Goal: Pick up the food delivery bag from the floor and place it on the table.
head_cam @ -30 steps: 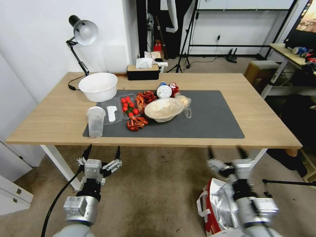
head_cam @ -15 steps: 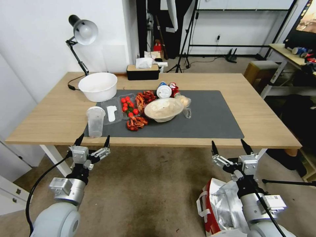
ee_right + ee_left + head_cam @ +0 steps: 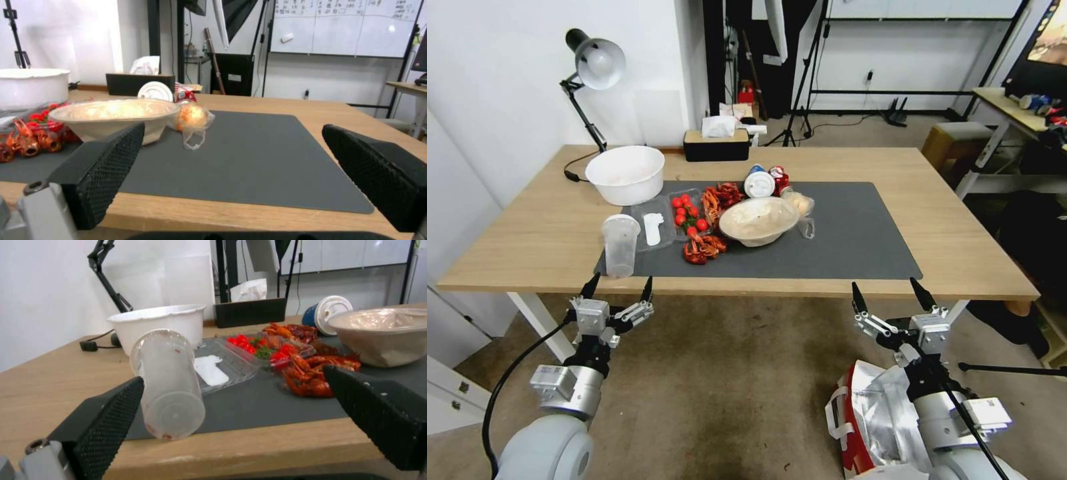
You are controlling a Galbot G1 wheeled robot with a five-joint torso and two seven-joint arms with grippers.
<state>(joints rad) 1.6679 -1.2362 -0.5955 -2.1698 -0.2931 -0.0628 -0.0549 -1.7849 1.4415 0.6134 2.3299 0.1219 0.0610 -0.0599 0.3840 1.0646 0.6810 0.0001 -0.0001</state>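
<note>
The food delivery bag (image 3: 870, 417) stood on the floor (image 3: 740, 387) at the lower right of the frame, under the right gripper (image 3: 890, 300). Both it and the left gripper (image 3: 617, 288) were spread wide, holding nothing, before the table (image 3: 960, 247) edge.

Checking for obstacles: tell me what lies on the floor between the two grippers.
In the head view, the floor between the left gripper and the right gripper is bare. The food delivery bag sits below the right gripper.
</note>
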